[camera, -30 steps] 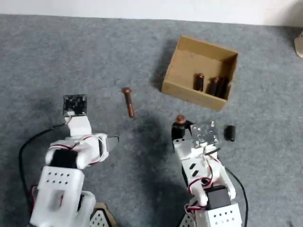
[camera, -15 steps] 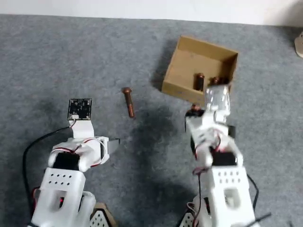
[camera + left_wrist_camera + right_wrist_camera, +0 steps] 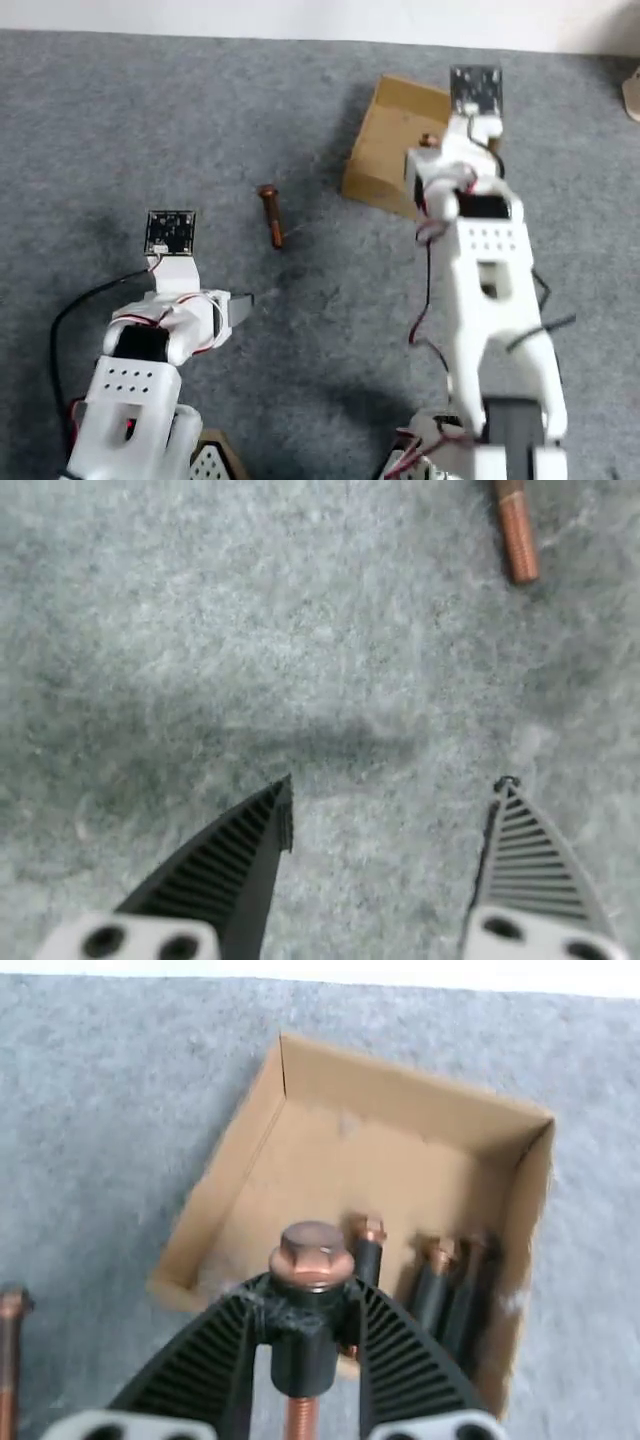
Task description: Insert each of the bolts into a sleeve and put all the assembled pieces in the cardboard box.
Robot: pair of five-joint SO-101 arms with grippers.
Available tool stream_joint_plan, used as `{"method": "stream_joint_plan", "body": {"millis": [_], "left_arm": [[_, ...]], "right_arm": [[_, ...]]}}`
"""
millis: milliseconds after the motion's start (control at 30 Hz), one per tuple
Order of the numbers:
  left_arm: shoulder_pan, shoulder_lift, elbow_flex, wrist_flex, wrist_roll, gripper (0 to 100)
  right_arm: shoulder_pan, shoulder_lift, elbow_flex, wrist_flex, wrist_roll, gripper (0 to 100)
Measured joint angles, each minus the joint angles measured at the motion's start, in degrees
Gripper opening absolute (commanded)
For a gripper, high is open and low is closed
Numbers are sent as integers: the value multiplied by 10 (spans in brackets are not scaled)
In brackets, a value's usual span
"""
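Right gripper point(image 3: 305, 1335) is clamped on a bolt-and-sleeve piece point(image 3: 305, 1300). The piece stands upright: copper hex head on top, black sleeve pinched between the jaws, threaded shank sticking out below. In the high view the gripper hangs over the cardboard box point(image 3: 385, 150), near the box's 6 o'clock wall, and the arm covers the box's 3 o'clock half.

The box sits on the table point(image 3: 150, 100) at about 1 o'clock from the table's middle. The right wrist view shows three assembled pieces point(image 3: 432, 1275) lying on the box floor, side by side, close to the wall nearest that arm's base.

Loose bolt point(image 3: 271, 215) lies flat on the table at 9 o'clock of the box, well apart from it. Its head points to 12 o'clock and it has no sleeve on it.

Left gripper point(image 3: 395, 800) is spread wide with nothing between the jaws. It hovers over bare table at about 7 o'clock of the loose bolt, not touching it; the bolt's shank end shows at the edge of the left wrist view.
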Motion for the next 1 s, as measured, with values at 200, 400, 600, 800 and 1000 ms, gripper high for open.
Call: {"method": "stream_joint_plan", "body": {"millis": [200,400,600,800,1000], "left_arm": [[0,0,0,0,0,294],[0,0,11,-15,0,294],[0,0,12,-21,-1,294],[0,0,12,-21,-1,294],[0,0,12,-21,-1,294]], "right_arm": [[32,151,-159,23,-29,5],[75,273,-251,24,-47,12],[72,301,-259,30,-47,211],[56,300,-271,96,-11,159],[51,300,-271,172,-47,159]]}}
